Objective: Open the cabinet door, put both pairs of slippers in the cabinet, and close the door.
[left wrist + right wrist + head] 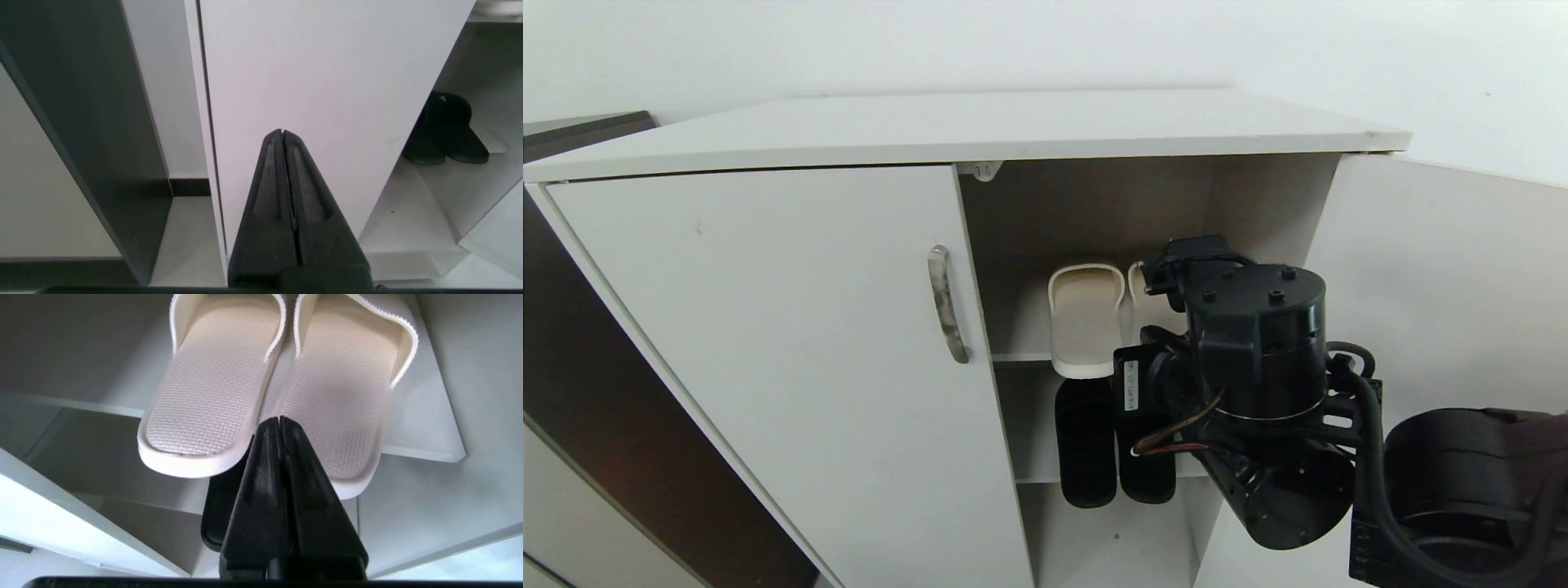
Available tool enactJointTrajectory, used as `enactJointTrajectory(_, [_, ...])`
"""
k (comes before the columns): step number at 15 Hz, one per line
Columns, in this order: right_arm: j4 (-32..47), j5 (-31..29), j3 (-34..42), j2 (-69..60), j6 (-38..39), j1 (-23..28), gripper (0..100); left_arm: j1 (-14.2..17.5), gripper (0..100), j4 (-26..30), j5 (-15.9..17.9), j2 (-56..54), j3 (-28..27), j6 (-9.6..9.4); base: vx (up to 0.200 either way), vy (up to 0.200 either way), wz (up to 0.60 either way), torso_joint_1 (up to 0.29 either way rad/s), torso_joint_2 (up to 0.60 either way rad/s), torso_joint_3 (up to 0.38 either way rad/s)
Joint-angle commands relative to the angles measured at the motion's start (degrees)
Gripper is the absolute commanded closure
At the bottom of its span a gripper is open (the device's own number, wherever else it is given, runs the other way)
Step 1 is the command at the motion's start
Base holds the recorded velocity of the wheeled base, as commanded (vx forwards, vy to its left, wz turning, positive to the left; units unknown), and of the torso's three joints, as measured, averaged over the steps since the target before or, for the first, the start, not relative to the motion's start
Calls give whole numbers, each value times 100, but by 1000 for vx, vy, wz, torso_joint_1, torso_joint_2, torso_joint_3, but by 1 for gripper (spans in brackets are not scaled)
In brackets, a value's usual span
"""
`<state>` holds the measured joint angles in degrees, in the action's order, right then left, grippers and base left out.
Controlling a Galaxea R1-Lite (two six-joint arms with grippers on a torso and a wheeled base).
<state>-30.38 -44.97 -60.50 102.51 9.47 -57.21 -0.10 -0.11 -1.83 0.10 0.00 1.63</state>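
Note:
The white cabinet (980, 122) has its left door (768, 343) shut and its right door (1445, 269) swung open. A pair of white slippers (1085, 318) lies on the upper shelf, heels over the edge. On the shelf below sits a pair of black slippers (1086, 441). My right arm (1250, 351) is in front of the opening. My right gripper (280, 425) is shut and holds nothing, just before the heels of the white slippers (212, 384). My left gripper (282, 135) is shut and empty, low, facing the shut door (327, 82), with the black slippers (445, 131) off to one side.
A metal handle (947, 302) runs along the shut door's inner edge. A dark panel (588, 384) stands beside the cabinet's left side. The open door stands out to the right of my right arm. The cabinet's bottom compartment (1111, 531) is bare.

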Motion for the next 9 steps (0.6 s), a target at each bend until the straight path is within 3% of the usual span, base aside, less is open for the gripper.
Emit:
enactJointTrajectory(1, [-3, -3, 12, 15, 2, -18, 100, 1, 100, -7, -2, -1, 0, 4, 0, 0, 0, 0, 0, 0])
enactJointTrajectory(4, [-3, -12, 38, 23, 2, -18, 100, 1, 100, -7, -2, -1, 0, 4, 0, 0, 0, 0, 0, 0])
enactJointTrajectory(9, [6, -38, 65, 94, -7, -18, 100, 1, 100, 2, -2, -1, 0, 4, -200, 0, 0, 2, 3, 2])
